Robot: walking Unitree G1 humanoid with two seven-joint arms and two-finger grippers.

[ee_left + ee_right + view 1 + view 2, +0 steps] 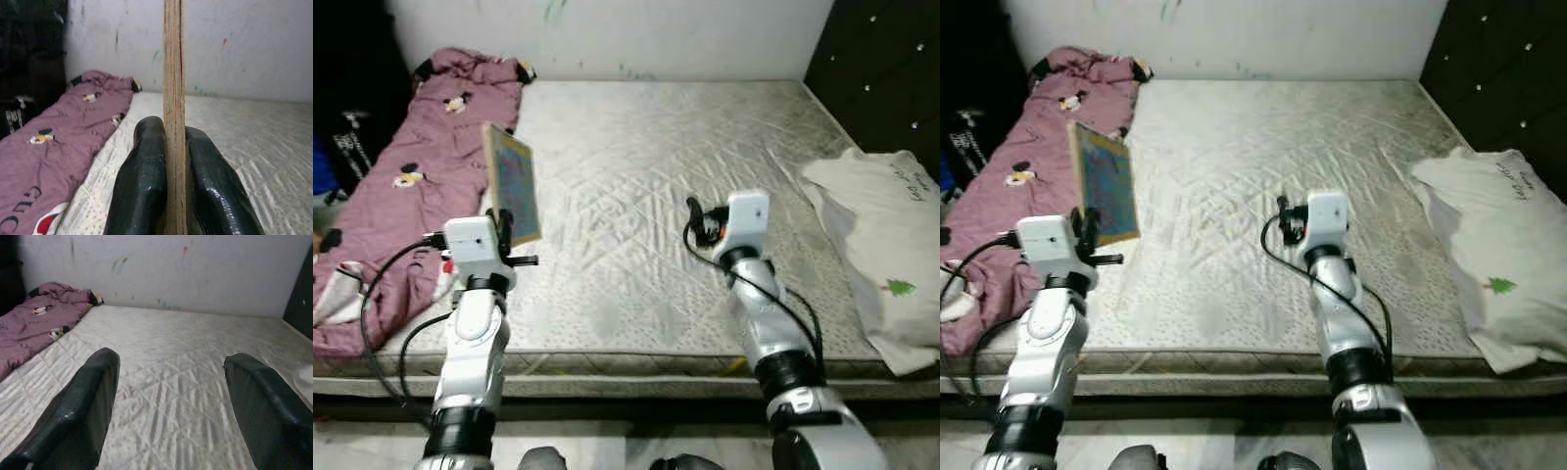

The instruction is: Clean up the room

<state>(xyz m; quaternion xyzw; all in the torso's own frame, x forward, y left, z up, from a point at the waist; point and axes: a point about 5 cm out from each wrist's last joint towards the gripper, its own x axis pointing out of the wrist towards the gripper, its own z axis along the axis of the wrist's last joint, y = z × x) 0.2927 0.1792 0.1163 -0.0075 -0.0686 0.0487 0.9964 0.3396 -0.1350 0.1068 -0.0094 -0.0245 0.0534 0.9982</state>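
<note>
Left tool (173, 196) is clamped on a thin wooden board (513, 183), holding it upright over the mattress (646, 176) next to the purple blanket (411, 186). Right tool (168, 396) hovers mid-mattress, fingers spread wide, near the white pillow (881, 245).

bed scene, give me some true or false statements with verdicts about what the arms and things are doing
1. The left gripper is shut on a thin wooden board. True.
2. The board lies flat on the mattress. False: it is held upright on edge, above the mattress.
3. The right gripper holds a pillow. False: its fingers are apart and empty over the mattress.
4. A purple blanket lies along the robot's left side of the bed. True.
5. The white pillow sits at the robot's right. True.
</note>
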